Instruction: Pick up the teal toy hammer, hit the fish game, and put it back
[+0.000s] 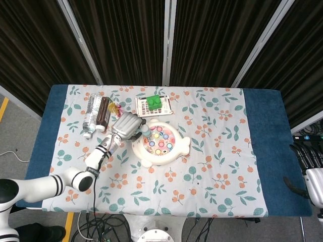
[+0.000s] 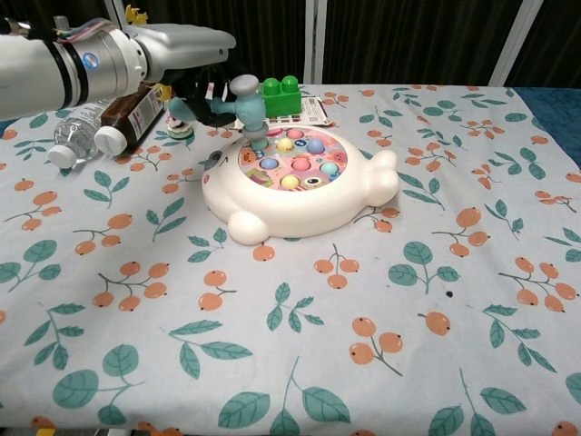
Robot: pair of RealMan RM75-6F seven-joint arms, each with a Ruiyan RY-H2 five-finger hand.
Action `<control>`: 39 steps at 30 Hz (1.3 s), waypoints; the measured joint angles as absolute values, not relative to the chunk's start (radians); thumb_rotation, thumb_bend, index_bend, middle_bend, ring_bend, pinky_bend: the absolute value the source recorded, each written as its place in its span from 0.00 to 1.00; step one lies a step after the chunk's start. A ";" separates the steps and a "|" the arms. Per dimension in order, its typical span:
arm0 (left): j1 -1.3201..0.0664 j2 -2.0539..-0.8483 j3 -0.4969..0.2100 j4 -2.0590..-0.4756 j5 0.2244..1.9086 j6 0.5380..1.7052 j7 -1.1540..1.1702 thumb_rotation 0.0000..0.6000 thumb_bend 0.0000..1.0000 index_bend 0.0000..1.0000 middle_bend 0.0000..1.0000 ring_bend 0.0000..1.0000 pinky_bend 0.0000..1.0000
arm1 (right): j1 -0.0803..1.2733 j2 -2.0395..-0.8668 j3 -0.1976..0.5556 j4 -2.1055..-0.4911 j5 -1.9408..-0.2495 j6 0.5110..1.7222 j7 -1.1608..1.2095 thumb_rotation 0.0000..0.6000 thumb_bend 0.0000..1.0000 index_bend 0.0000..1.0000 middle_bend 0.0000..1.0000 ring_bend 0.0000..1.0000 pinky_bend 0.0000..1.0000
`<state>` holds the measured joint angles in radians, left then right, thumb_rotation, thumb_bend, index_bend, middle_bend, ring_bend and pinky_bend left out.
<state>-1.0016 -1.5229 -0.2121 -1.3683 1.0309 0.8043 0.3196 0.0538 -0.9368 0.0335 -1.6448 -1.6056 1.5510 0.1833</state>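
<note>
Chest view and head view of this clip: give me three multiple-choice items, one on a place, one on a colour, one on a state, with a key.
1. Where does the green block sit?
A. Behind the fish game, on a card
B. At the table's near edge
C. Inside the fish game

2. What colour is the fish game body?
A. Blue
B. Cream white
C. Black

3. What is the left hand doing?
A. Resting open on the cloth
B. Gripping a bottle
C. Holding the teal toy hammer

Key: 1 A, the block lies on the card beyond the game. 2 B, the shell is cream white around the pink board. 3 C, the hammer's head hangs over the board's left edge from the hand.
</note>
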 measured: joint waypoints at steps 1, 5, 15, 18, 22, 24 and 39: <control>-0.990 -1.511 -0.211 -1.384 1.035 0.815 0.310 1.00 0.48 0.60 0.57 0.45 0.47 | 0.055 -0.937 0.034 -1.645 -1.607 1.549 0.184 1.00 0.18 0.00 0.07 0.00 0.00; -0.938 -1.471 -0.197 -1.441 1.059 0.859 0.267 1.00 0.48 0.60 0.57 0.45 0.47 | 0.060 -0.938 0.034 -1.642 -1.611 1.544 0.186 1.00 0.18 0.00 0.07 0.00 0.00; -0.754 -1.438 -0.079 -1.477 1.164 1.017 0.183 1.00 0.48 0.59 0.57 0.45 0.47 | 0.077 -0.944 0.034 -1.634 -1.619 1.523 0.194 1.00 0.18 0.00 0.07 0.00 0.00; -0.717 -1.458 -0.055 -1.440 1.181 1.029 0.158 1.00 0.48 0.58 0.57 0.45 0.47 | 0.080 -0.944 0.034 -1.635 -1.622 1.521 0.194 1.00 0.18 0.00 0.07 0.00 0.00; -0.690 -1.493 -0.039 -1.384 1.205 1.038 0.129 1.00 0.46 0.58 0.56 0.44 0.46 | 0.081 -0.944 0.033 -1.640 -1.624 1.521 0.189 1.00 0.18 0.00 0.07 0.00 0.00; -0.684 -1.507 -0.037 -1.362 1.212 1.038 0.122 1.00 0.44 0.58 0.55 0.44 0.46 | 0.081 -0.944 0.032 -1.643 -1.624 1.520 0.187 1.00 0.18 0.00 0.07 0.00 0.00; -0.649 -1.555 -0.046 -1.305 1.251 1.024 0.121 1.00 0.34 0.47 0.49 0.39 0.43 | 0.068 -0.940 0.026 -1.656 -1.627 1.538 0.173 1.00 0.18 0.00 0.07 0.00 0.00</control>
